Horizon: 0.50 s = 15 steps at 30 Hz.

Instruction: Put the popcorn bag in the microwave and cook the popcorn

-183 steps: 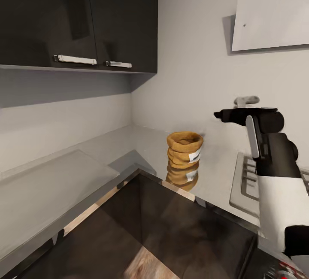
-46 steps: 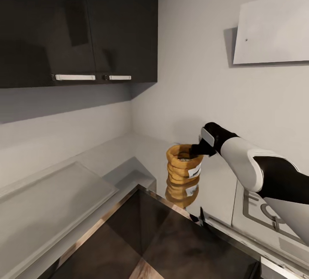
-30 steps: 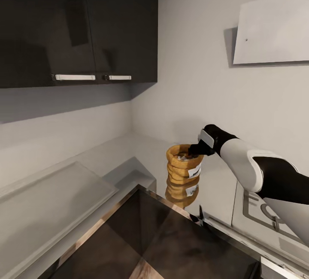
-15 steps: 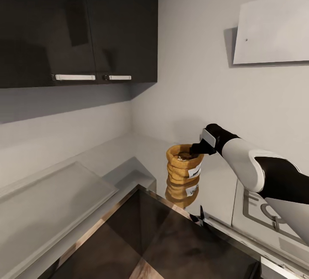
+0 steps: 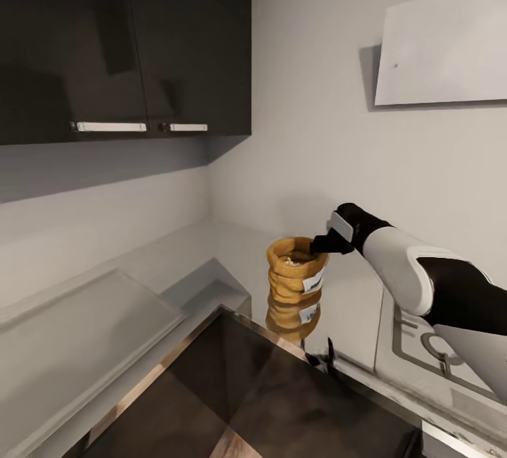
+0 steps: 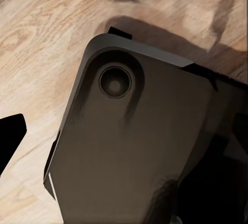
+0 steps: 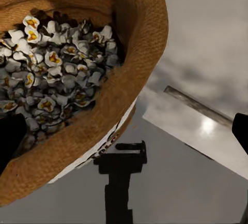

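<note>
The orange-brown popcorn bag [image 5: 294,276] stands upright on the glossy grey countertop [image 5: 232,246] near the wall corner, with pale popcorn [image 5: 290,259] heaped inside. My right gripper [image 5: 321,244] sits at the bag's right rim. In the right wrist view the right gripper [image 7: 124,136] is open. Its dark fingertips [image 7: 10,138] sit far apart, and the bag's rolled rim [image 7: 139,53] and the popcorn [image 7: 57,74] lie between them. My left gripper [image 6: 124,131] hangs open over my own dark base [image 6: 134,151] and a wooden floor [image 6: 36,43]. The microwave is out of view.
Black wall cabinets [image 5: 127,42] hang at upper left and a white hood [image 5: 443,49] at upper right. The steel hob [image 5: 422,345] lies right of the bag. A dark glossy block [image 5: 282,394] fills the foreground, and a pale raised slab [image 5: 84,317] lies at left.
Since six seconds ago my right arm has come down from beside the bag to its rim. In the last half second the whole view shifted slightly; the bag has stayed put.
</note>
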### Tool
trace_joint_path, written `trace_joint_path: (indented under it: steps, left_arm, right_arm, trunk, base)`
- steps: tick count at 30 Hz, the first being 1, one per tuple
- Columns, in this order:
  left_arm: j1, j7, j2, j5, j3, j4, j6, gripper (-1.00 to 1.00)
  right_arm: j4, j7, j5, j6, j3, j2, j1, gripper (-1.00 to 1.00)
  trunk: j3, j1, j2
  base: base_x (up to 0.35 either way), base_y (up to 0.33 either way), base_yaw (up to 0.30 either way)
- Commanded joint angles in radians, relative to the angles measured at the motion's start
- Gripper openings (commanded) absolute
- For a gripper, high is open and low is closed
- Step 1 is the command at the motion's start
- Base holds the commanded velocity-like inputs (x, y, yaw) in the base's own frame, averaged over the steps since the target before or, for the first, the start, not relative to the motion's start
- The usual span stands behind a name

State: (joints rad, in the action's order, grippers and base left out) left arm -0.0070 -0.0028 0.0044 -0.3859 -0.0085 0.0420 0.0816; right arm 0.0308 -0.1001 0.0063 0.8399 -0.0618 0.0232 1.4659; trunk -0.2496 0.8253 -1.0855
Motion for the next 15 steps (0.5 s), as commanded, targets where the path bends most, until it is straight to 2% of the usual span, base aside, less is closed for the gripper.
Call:
trace_joint_path:
  steps: [1, 4, 11, 15]
  left_arm:
    - [-0.001, 0.000, 0.000, -0.004, -0.001, -0.001, 0.003, 1.00]
    - [-0.001, 0.000, 0.000, -0.006, -0.001, -0.001, 0.003, 1.00]
    - [-0.001, 0.000, 0.000, -0.008, 0.001, -0.001, 0.003, 1.00]
    - [-0.001, 0.000, 0.000, -0.008, 0.001, -0.001, 0.003, 1.00]
  right_arm:
    - [0.001, -0.007, 0.000, 0.004, -0.007, 0.001, 0.001, 1.00]
    - [0.001, -0.007, -0.001, 0.003, -0.008, 0.003, 0.001, 1.00]
    - [-0.020, -0.010, -0.001, 0.002, -0.015, -0.002, -0.001, 1.00]
    - [-0.024, -0.010, 0.000, 0.000, -0.015, 0.000, -0.043, 1.00]
  trunk:
    - [-0.001, 0.000, -0.001]
    - [-0.001, 0.000, -0.001]
    - [-0.001, 0.000, -0.001]
    - [-0.001, 0.000, -0.001]
  base:
    - [0.271, 0.000, 0.000]
    - [0.223, 0.000, 0.000]
    - [0.021, 0.000, 0.000]
    - [0.000, 0.000, 0.000]
